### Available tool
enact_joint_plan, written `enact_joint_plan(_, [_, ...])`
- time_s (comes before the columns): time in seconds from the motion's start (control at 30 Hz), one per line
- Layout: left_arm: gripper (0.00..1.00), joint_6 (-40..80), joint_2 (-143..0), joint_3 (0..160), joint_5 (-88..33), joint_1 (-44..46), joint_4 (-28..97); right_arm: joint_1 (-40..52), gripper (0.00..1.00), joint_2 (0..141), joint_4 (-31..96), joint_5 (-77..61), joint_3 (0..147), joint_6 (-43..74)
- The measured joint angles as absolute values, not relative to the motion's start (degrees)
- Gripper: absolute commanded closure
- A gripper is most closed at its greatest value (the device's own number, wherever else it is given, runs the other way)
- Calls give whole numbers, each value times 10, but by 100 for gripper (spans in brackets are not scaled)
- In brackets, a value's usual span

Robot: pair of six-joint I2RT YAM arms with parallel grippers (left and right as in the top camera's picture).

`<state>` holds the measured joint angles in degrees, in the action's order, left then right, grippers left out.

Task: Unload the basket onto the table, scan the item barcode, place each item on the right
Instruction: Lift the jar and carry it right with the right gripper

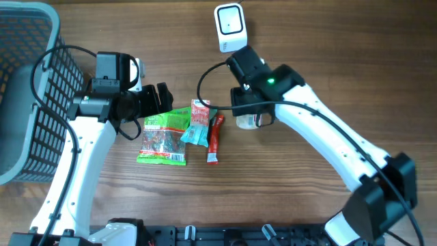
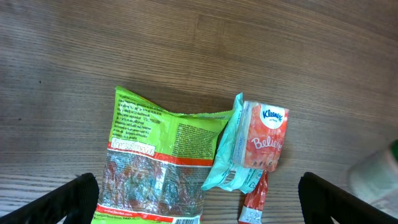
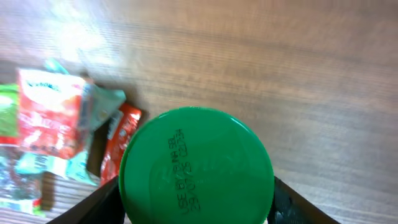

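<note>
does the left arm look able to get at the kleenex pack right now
Probably yes. The left end effector is open right beside the Kleenex pack, which lies uncovered, nothing on top. The right end effector, closed on the green-lidded jar, sits close on its far side.

Brown wooden table (image 1: 328,61) fills every view, its grain running side to side with darker streaks. A soft patch of glare (image 3: 81,37) whitens the wood in the right wrist view. A grey mesh basket (image 1: 27,137) sits at the table's left edge.
</note>
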<state>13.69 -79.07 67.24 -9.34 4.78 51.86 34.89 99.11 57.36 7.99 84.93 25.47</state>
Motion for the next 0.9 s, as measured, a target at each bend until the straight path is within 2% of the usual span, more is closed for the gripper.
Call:
enact_joint_plan(0.17, [0,137,-791,672,-93,48,519,349,55,959,564,91,849,255])
enact_joint_plan(0.53, [0,137,-791,672,-93,48,519,350,55,827,507,111,794,223])
enact_joint_plan(0.9, [0,137,-791,672,-93,48,519,351,56,768,258,117,543,179])
